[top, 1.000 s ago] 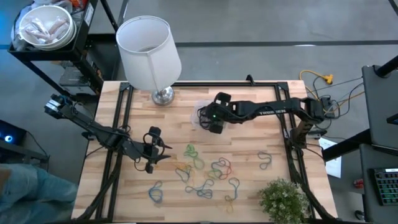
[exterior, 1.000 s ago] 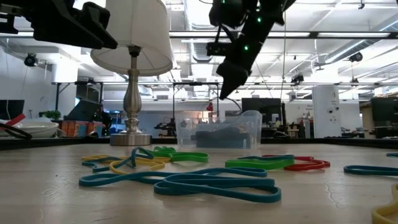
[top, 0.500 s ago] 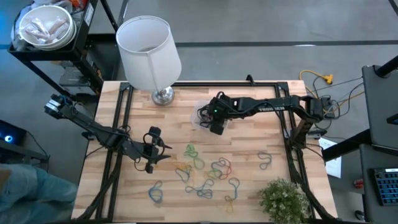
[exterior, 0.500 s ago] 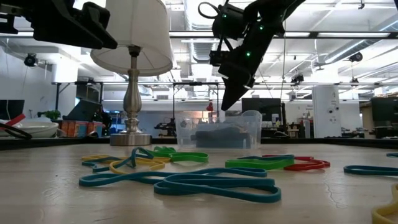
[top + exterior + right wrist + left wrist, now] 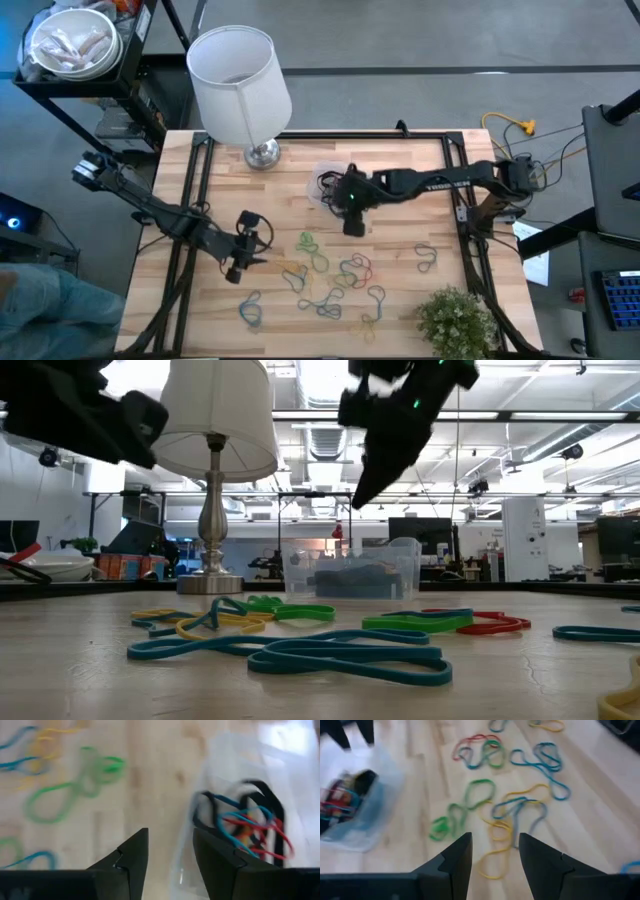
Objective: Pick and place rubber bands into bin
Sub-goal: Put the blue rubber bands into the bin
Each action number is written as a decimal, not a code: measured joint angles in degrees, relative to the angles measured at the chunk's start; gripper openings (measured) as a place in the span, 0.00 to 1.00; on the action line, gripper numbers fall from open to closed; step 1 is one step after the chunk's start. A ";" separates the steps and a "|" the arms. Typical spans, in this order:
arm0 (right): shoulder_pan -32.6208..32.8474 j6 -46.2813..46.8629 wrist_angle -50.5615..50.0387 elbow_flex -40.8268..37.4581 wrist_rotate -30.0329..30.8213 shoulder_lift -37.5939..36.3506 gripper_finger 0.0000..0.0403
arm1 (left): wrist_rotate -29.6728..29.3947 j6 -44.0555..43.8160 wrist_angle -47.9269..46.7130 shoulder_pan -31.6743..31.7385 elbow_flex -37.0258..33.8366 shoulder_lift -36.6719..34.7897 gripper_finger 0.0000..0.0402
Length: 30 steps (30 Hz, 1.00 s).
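Wooden table [image 5: 400, 250] strewn with rubber bands [image 5: 335, 275]; right gripper [image 5: 353, 222] jaws apart, empty, beside bin [image 5: 325, 185]; left gripper [image 5: 238, 262] jaws apart, near bands.

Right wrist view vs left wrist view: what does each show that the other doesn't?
Only the right wrist view: the right gripper, open and empty, beside the bin. Only the left wrist view: the left gripper, open over the yellow band, plus the red-and-green loops and blue loops. Both: the bin holding bands, the green band and the wooden table.
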 joint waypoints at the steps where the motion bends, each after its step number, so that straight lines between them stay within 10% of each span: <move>1: 1.41 -0.18 -0.02 0.00 0.00 -0.43 0.36 | 0.88 -0.65 -0.01 -0.38 0.00 0.42 0.37; 30: 24.12 3.01 4.22 -0.69 5.07 -1.47 0.22 | 6.52 -19.74 -13.40 -14.35 16.54 32.93 0.36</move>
